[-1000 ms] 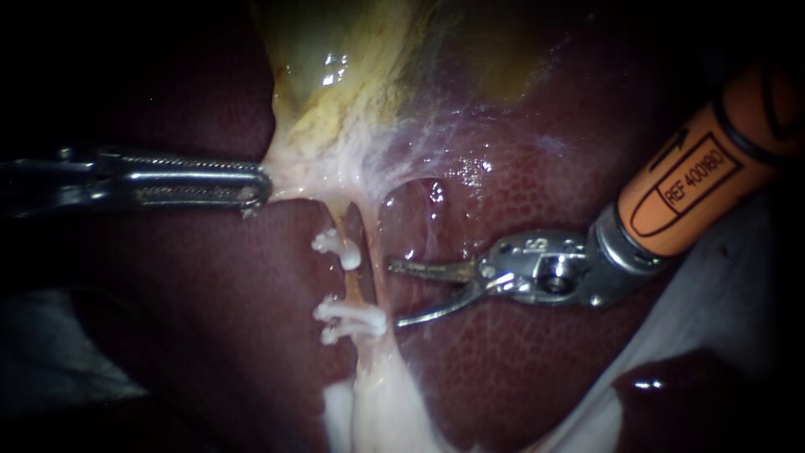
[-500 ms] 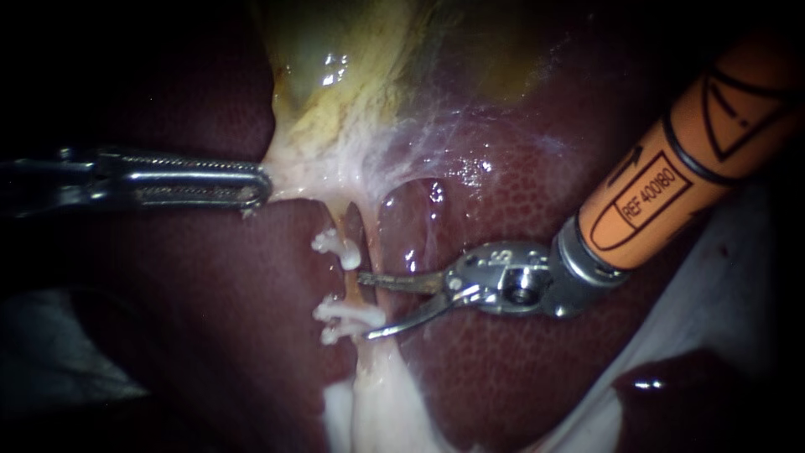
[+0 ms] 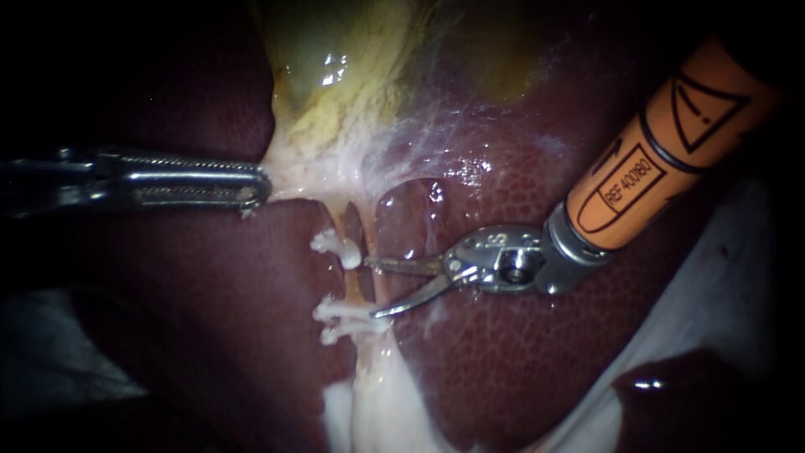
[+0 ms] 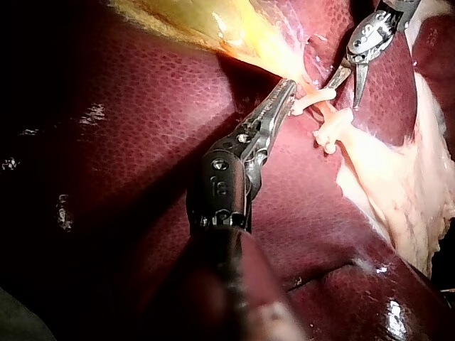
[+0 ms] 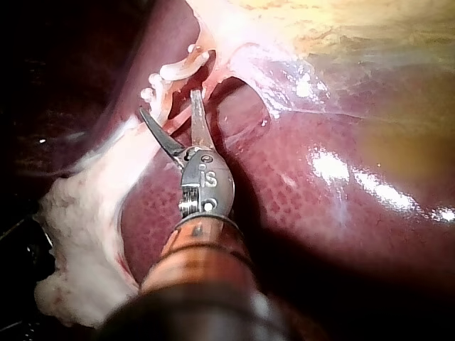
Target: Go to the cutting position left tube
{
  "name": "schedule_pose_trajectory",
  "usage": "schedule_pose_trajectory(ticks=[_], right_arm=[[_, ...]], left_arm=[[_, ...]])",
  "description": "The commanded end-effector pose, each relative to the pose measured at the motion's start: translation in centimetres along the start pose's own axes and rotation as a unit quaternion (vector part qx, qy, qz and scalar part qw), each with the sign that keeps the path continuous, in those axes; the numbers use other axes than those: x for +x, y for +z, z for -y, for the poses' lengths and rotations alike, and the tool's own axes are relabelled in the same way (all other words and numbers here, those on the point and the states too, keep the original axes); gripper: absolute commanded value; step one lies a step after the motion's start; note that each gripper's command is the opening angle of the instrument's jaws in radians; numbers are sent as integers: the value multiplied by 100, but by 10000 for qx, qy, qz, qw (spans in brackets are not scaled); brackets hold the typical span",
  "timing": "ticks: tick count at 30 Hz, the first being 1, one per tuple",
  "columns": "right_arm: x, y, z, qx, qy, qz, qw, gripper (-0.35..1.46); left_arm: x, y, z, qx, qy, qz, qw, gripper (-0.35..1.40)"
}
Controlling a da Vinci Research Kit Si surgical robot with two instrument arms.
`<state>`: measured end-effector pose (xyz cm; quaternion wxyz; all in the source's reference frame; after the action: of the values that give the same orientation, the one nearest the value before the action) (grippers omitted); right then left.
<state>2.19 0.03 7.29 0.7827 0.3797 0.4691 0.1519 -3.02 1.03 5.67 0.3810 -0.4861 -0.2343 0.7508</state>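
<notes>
The left tube [image 3: 355, 283] runs down from the gallbladder [image 3: 335, 84] and carries two white clips, an upper clip [image 3: 337, 246] and a lower clip [image 3: 345, 314]. My right instrument [image 3: 371, 288] comes in from the upper right with curved blades open. Its tips lie at the tube's right side, between the two clips, and a thin pale strand [image 3: 381, 289] lies in the gap. The right wrist view shows the same open blades [image 5: 168, 101] beside the clips [image 5: 178, 69]. My left instrument [image 3: 251, 186] holds pale tissue at the gallbladder's neck, jaws shut on it [image 4: 286, 91].
Dark red liver [image 3: 520, 361] lies all around and under the tubes. Pale fatty tissue [image 3: 369, 403] hangs below the lower clip. White cloth [image 3: 729, 277] shows at the right edge. Filmy white tissue [image 3: 419, 134] spreads beneath the gallbladder.
My right instrument has moved left across the liver, blades still open, until its tips reached the tube between the two clips. The left instrument has held still.
</notes>
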Motion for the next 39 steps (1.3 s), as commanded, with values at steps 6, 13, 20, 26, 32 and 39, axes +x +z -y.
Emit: schedule_pose_trajectory(ticks=[6, 13, 20, 26, 32, 39], right_arm=[[4, 6, -3, -17, 7, -6, 10000, 124], [5, 8, -1, 46, 3, 13, 10000, 124], [15, 23, 9, 251, -88, -45, 9996, 124], [19, 38, 11, 484, -221, -85, 9985, 123], [22, 61, 6, 465, -267, -195, 9984, 124], [31, 76, 3, 274, -245, -410, 9985, 124]], left_arm=[[0, 0, 0, 0, 1, -1, 10000, -35], [0, 0, 0, 0, 1, -1, 10000, -35], [0, 0, 0, 1, 1, -1, 10000, -35], [0, 0, -1, 2, 0, -1, 10000, -35], [0, 0, -2, 5, -1, -2, 10000, -35], [0, 0, -2, 7, -2, -3, 10000, -35]])
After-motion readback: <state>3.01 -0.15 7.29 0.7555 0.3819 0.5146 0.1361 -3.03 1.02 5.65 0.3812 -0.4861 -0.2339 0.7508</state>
